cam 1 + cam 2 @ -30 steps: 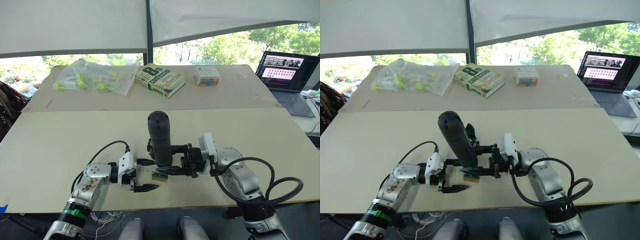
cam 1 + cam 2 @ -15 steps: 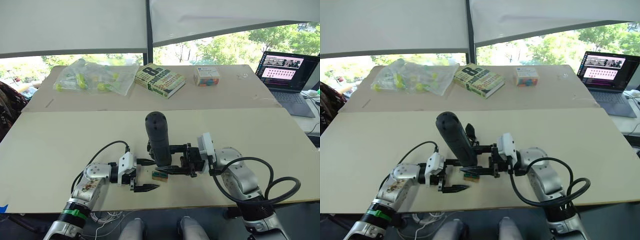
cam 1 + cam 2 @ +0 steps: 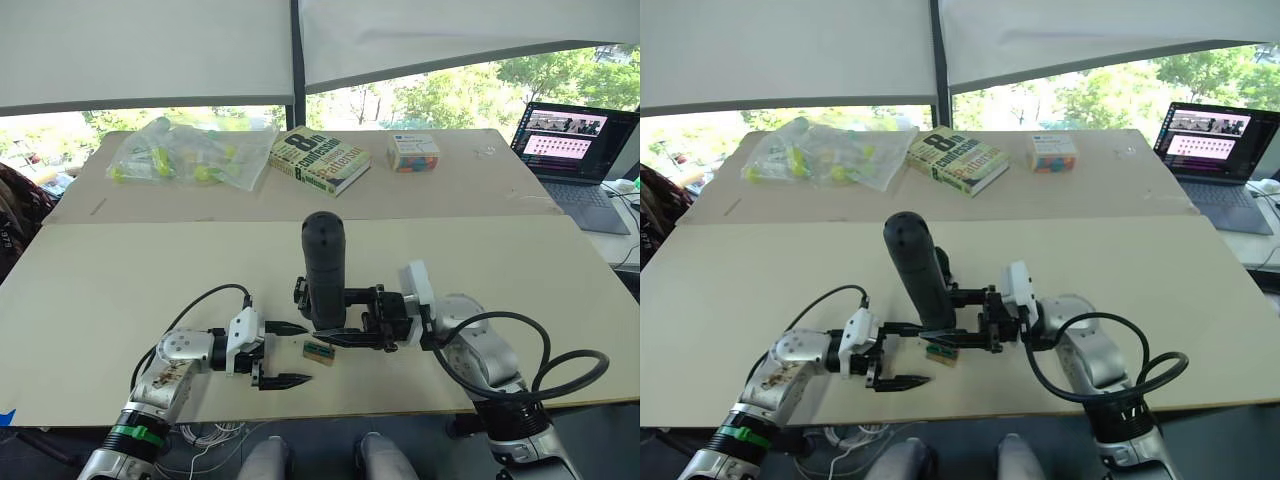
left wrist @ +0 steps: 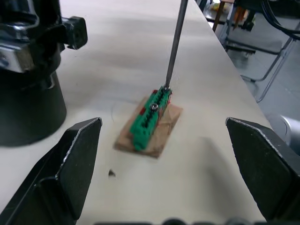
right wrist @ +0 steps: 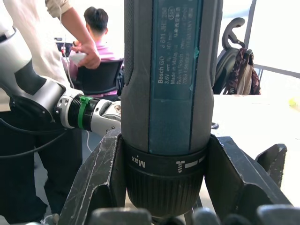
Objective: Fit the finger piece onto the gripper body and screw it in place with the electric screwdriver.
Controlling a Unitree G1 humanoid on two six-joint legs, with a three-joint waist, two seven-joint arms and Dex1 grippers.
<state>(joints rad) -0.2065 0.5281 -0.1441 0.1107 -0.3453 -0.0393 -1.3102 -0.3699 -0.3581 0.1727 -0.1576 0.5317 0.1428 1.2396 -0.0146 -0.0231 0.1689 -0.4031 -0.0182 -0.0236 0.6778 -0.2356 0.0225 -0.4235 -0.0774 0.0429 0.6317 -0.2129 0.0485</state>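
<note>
My right gripper [image 3: 332, 322] is shut on the electric screwdriver [image 3: 323, 262], a thick black cylinder held upright near the table's front edge. In the right wrist view its collar [image 5: 164, 164] sits between the fingers [image 5: 96, 180]. Its thin bit [image 4: 174, 47] touches the top of a small green-topped block [image 3: 319, 350]. My left gripper [image 3: 300, 353] stands open just left of that block, one finger on each side [image 4: 70, 164]. A chunky black mechanism with silvery details, the gripper body [image 4: 28, 51], stands just beyond the block, mostly hidden behind the screwdriver. The finger piece is in view.
At the far edge lie a plastic bag of yellow-green items [image 3: 185, 155], a book [image 3: 320, 160] and a small box [image 3: 413, 152]. A laptop [image 3: 575, 150] sits at the right. The table's front edge [image 3: 400, 410] is close behind the grippers. People [image 5: 96, 28] are in the background.
The screwdriver now stands more upright, its top shifted slightly right. My left arm has drawn back a little toward the table's front edge, gripper still open.
</note>
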